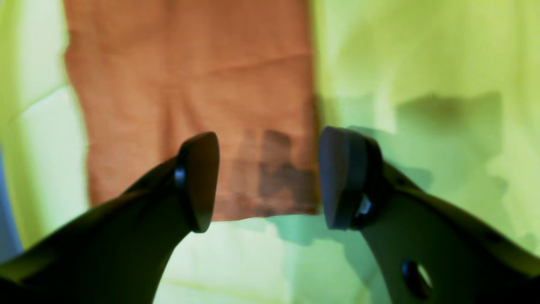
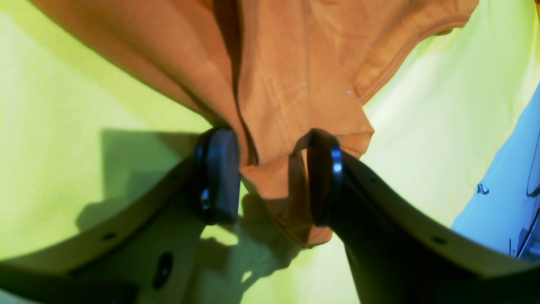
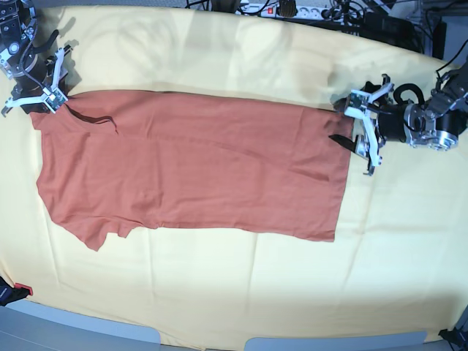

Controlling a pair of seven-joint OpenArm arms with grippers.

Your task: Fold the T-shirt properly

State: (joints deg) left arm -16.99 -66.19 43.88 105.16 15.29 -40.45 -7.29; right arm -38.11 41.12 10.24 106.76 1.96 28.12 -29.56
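The rust-orange T-shirt (image 3: 190, 168) lies spread flat on the pale yellow cloth (image 3: 292, 292), collar end at the base view's left and hem at its right. My right gripper (image 3: 44, 99) is at the shirt's far left corner by the collar. In the right wrist view the right gripper (image 2: 272, 177) is part open around a bunched fold of the T-shirt (image 2: 295, 63), whose corner hangs just above the cloth. At the hem's far corner, my left gripper (image 3: 363, 139) hovers open. Seen from its wrist, the left gripper (image 1: 269, 177) has nothing between its fingers, and the T-shirt's (image 1: 190, 76) hem edge lies below.
The yellow cloth (image 1: 422, 63) covers most of the table. A power strip and cables (image 3: 292, 9) run along the back edge. A small red thing (image 3: 22, 290) sits at the front left corner. A pale blue surface (image 2: 506, 169) shows beyond the cloth's edge.
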